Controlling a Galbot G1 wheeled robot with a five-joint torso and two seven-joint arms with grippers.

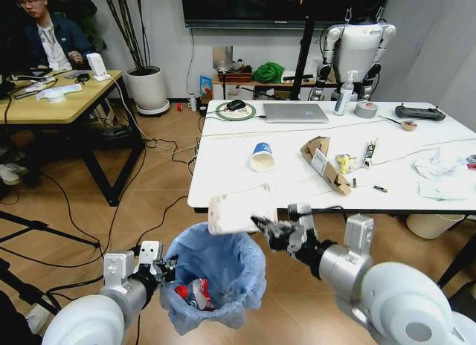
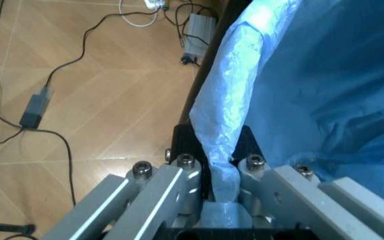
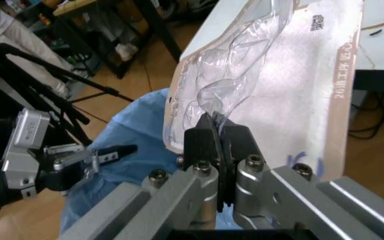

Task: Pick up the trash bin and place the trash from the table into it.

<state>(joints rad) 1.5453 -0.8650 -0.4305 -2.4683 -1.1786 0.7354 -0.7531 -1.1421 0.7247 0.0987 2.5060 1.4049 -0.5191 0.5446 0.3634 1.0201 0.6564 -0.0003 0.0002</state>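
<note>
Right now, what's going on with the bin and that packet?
The left gripper is clamped on the bag-covered rim of the trash bin, holding it just off the table's near edge. The right gripper pinches a flat white packet above the bin's mouth. A crushed bottle lies inside. A paper cup and cardboard piece remain on the table.
</note>
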